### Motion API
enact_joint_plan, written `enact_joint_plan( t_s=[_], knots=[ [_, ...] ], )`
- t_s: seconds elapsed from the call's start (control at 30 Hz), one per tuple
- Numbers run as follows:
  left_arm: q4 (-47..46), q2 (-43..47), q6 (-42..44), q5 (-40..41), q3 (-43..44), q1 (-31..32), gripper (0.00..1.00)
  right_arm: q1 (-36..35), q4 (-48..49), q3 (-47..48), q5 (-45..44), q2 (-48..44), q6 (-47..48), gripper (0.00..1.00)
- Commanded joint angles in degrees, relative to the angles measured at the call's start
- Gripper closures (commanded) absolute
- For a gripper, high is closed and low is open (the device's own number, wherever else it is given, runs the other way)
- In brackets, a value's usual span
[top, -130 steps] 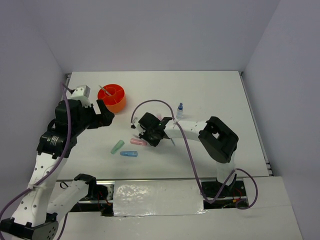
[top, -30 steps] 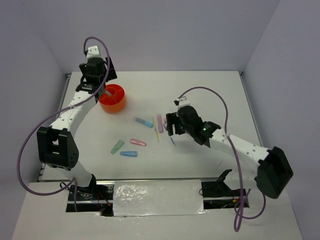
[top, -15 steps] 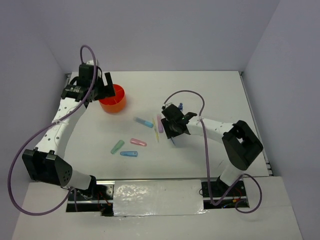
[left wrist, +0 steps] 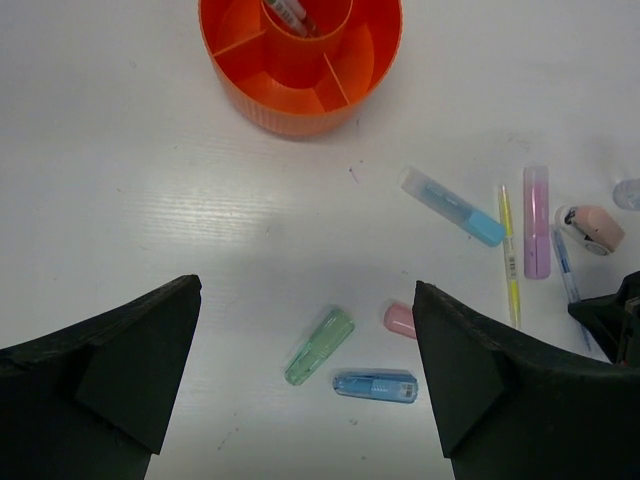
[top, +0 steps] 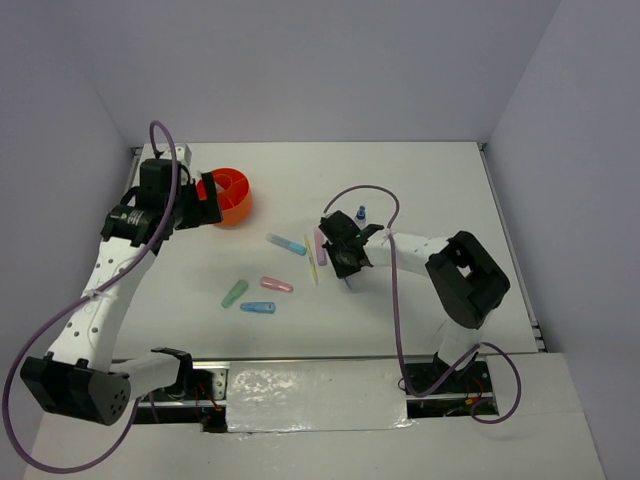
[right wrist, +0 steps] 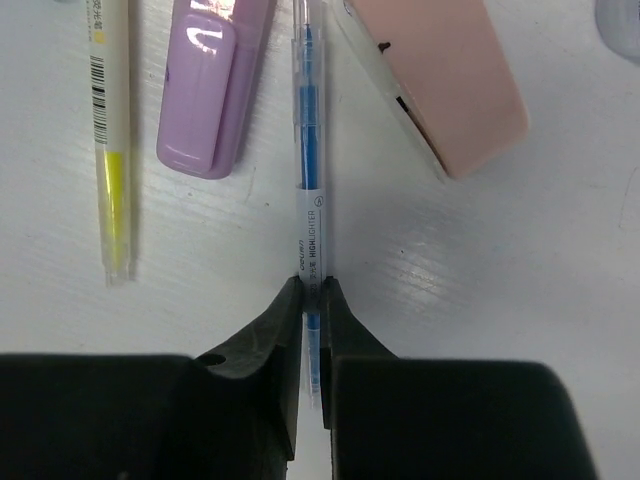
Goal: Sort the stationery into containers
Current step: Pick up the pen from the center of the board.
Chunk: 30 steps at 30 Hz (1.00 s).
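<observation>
Right end effector (right wrist: pixel 312 290) clenched end-on on blue pen (right wrist: pixel 308 150); lifting, you risk it pivoting into pink eraser (right wrist: pixel 440 80) at 1 o'clock.

A white table (top: pixel 430 180) sits between pale lavender walls (top: pixel 320 70).

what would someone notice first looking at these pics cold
The bright orange organizer at the far left of the white table stands out most, as the only strong colour there. Next, in the right wrist view, the right gripper has its jaws pinched on a thin blue pen, which sits between a purple marker and a pink eraser block.
</observation>
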<state>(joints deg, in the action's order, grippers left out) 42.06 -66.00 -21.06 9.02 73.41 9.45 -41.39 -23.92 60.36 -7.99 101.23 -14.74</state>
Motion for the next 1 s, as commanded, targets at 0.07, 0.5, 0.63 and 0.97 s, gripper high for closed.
enact_joint_plan(
  t_s=[0.07,0.5,0.63,0.97],
  knots=[
    [-2.1,-0.7,0.0,-4.7,-1.9,-0.1,0.01,-1.3,-0.8,-2.9,1.1,-3.4,-1.9,0.94],
    [-31.0,4.0,-19.2,-33.5,-14.7,11.5,0.01,-5.3,5.5,-5.9,13.7,-31.6,4.1,1.00],
    [-34.4,-1.1,-21.7,-35.7,-12.9,17.6,0.01,-7.4,10.3,-8.6,16.2,-39.8,6.5,1.00],
    [-44.7,-1.9,-26.0,-36.1,-14.9,24.0,0.19,-8.3,9.2,-7.9,18.1,-45.2,8.3,1.00]
  ],
)
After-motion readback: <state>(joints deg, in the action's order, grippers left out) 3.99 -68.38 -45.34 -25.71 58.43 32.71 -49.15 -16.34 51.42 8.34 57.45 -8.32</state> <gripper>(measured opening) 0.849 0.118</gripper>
